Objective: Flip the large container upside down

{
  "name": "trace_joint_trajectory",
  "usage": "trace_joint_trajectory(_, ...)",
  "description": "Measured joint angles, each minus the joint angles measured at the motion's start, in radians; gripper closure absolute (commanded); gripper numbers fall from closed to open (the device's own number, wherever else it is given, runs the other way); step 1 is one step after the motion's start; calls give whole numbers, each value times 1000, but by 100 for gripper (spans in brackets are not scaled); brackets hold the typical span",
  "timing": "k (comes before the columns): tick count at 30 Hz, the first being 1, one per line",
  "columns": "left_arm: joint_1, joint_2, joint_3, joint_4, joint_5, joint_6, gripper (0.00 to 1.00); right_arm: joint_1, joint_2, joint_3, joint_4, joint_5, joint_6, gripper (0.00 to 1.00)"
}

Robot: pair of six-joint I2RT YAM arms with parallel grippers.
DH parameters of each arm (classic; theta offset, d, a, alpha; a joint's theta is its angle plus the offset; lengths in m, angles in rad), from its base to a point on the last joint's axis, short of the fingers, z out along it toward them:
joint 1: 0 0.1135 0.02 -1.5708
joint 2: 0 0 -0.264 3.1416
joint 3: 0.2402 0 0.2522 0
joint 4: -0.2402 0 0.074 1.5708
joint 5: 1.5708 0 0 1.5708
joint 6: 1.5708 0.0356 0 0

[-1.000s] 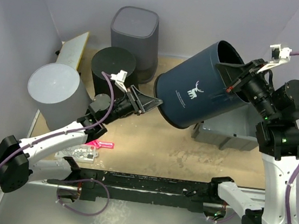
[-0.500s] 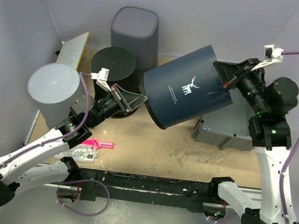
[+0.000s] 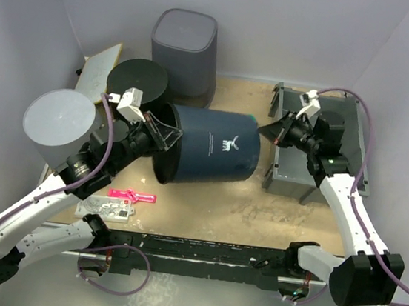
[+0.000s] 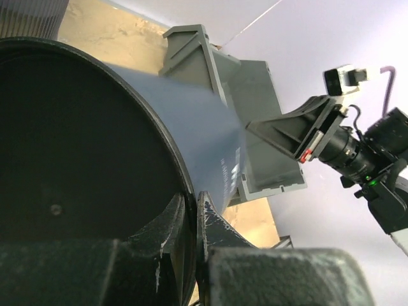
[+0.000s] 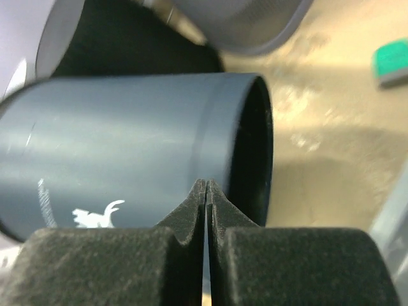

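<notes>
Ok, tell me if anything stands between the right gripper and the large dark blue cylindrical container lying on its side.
Nothing visible does. The right gripper, shut and empty, faces the large dark blue cylindrical container's open mouth across a bare gap. The left gripper is shut on the rim at its far end.

In your left wrist view the large container (image 4: 95, 127) ran off the left edge, and its lower rim was hidden between the left fingers (image 4: 162, 237). From above, your left arm (image 3: 75, 174) covered part of the black cylinder (image 3: 135, 79) just behind the container. In your right wrist view the white lettering (image 5: 44, 199) beside the container's deer mark (image 5: 95, 217) was too blurred to read, and the green thing (image 5: 390, 60) beyond its open end was blurred and cut off.
</notes>
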Motion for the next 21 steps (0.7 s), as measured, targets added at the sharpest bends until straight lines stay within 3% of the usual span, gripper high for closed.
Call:
trace_joint_trajectory(8,-4,85,135,-62,24,107,100,48,10,-69,-32,-140,-32,99)
trace_joint_trajectory(14,-8,169,230,-151,111,194,100,48,6,-114,-114,-140,-84,75)
trace_joint_trajectory(21,-66,316,378,-228,154,324,100,52,-17,-117,-185,-120,-110,59)
